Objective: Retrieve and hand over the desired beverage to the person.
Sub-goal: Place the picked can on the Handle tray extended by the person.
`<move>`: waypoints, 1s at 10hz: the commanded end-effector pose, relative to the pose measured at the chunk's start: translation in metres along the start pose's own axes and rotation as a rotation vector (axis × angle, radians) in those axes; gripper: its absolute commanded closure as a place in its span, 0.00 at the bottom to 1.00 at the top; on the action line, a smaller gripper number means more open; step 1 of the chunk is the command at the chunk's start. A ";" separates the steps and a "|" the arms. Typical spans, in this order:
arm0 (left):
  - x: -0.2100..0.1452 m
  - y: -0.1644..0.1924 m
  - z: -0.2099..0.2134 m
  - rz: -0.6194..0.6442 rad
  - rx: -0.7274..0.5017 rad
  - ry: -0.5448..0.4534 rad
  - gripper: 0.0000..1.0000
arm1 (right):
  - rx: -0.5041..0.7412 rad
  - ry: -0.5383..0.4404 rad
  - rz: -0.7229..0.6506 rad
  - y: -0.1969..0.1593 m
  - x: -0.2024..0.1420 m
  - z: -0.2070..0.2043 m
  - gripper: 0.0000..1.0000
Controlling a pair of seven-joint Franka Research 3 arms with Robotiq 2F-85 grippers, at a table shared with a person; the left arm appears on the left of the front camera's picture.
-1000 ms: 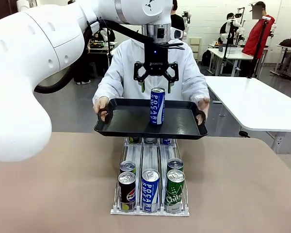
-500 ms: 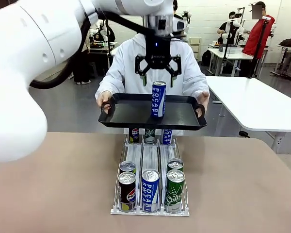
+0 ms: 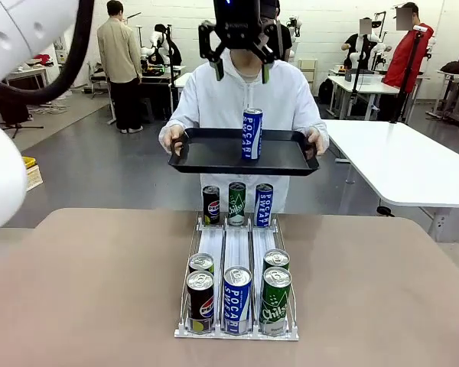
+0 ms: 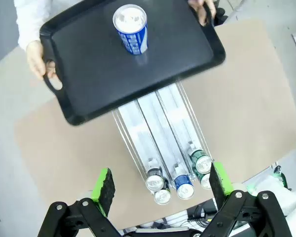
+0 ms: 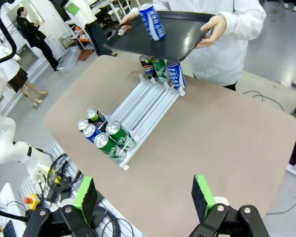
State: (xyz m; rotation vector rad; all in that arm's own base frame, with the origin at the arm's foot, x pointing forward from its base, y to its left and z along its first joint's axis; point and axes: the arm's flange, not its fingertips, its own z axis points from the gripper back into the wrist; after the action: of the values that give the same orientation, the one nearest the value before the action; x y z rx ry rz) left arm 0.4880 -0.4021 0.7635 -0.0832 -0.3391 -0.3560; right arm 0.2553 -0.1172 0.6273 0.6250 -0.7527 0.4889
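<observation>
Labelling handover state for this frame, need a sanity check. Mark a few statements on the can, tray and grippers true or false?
1. A Pocari Sweat can stands upright on the black tray. True.
2. The left gripper is shut on that can. False: it hangs open above the can, apart from it.
3. The person holds the tray with one hand. False: both hands grip it.
4. Three cans stand at the rack's far end. True.
5. The right gripper is shut on something. False: it is open and empty.
</observation>
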 end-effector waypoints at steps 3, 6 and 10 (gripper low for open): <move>-0.162 0.076 -0.079 -0.085 0.020 -0.020 0.00 | 0.030 -0.019 0.011 0.000 0.002 0.000 0.00; -0.191 0.092 -0.080 -0.114 0.126 0.071 0.00 | 0.030 -0.019 0.011 0.000 0.002 0.000 0.00; -0.204 0.109 -0.075 -0.042 0.153 0.100 0.00 | 0.030 -0.019 0.011 0.000 0.002 0.000 0.00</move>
State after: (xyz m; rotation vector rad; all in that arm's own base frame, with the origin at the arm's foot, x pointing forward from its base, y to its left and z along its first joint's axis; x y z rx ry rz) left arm 0.4788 -0.3336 0.7631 0.0990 -0.2240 -0.4013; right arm 0.2553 -0.1172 0.6274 0.6249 -0.7526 0.4890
